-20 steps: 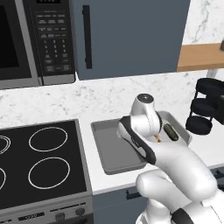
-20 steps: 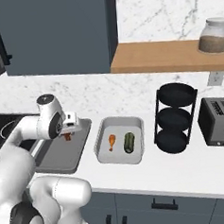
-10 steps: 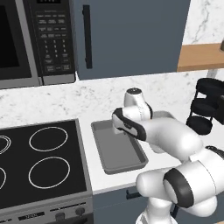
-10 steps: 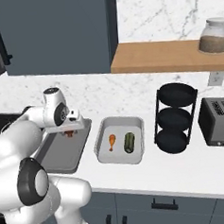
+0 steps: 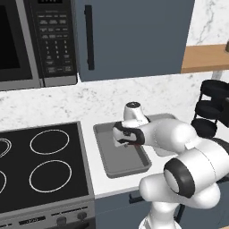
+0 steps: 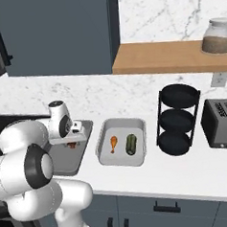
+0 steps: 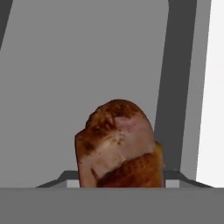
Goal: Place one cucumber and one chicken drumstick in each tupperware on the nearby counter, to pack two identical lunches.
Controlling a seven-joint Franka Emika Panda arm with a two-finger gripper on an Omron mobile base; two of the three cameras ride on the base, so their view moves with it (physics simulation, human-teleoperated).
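Around the left tupperware [image 6: 82, 158] we found open counter [image 6: 187, 177] in front, with its raised rim the only barrier. To its right sat the second tupperware [image 6: 103, 135], then the black tiered rack [image 6: 177, 118]; the stovetop [image 5: 40, 170] lay flat just left.

Flat even rendered light, no glare, soft faint shadows under the arm on the bench [image 5: 112, 188], base views sharp edge to edge, hand view coarse, chicken drumstick [image 7: 118, 146] close-up pixelated, no lens distortion

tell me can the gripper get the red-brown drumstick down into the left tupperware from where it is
Probably yes. The gripper holds the red-brown drumstick right over the left tupperware, whose floor beneath looks bare, so nothing seems to block a straight drop.
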